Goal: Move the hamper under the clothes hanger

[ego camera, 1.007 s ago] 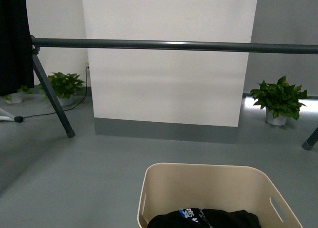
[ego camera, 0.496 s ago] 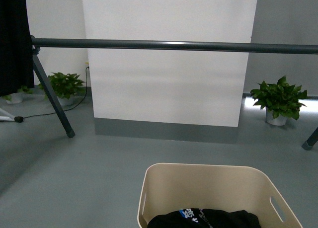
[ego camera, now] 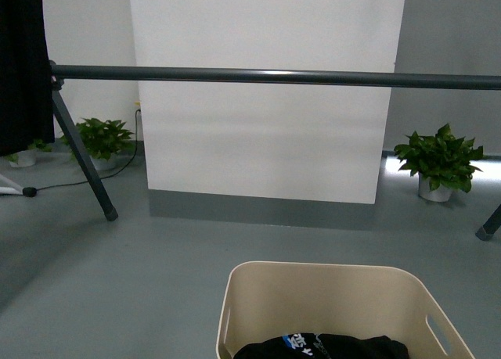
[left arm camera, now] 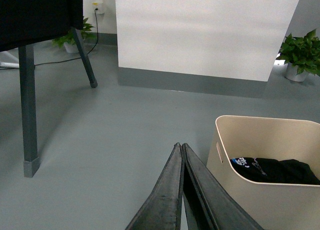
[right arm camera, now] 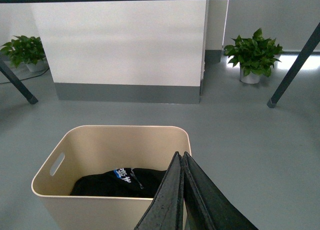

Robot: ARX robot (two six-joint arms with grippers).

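Beige plastic forms the hamper [ego camera: 344, 304], a rounded tub standing on the grey floor [ego camera: 141, 273] at the near edge of the front view, with a slot handle cut into each side wall and a black garment [ego camera: 321, 348] with a blue-and-white print lying in its bottom. It sits short of the clothes hanger [ego camera: 274, 77], whose dark grey bar runs level across the scene above and beyond the tub, carried on slanted legs at the left and right. Behind the bar stands a white wall panel [ego camera: 266, 124] with a grey base, and a potted plant [ego camera: 438, 159] sits on the floor to either side. A black cloth [ego camera: 23, 62] hangs at the bar's left end. In the left wrist view the left pincer [left arm camera: 181, 147] has its two dark fingers pressed together, holding nothing, over bare floor beside the tub. In the right wrist view the right pincer [right arm camera: 180, 156] is likewise closed tight and empty, its tips in front of the tub's rim; contact cannot be told.
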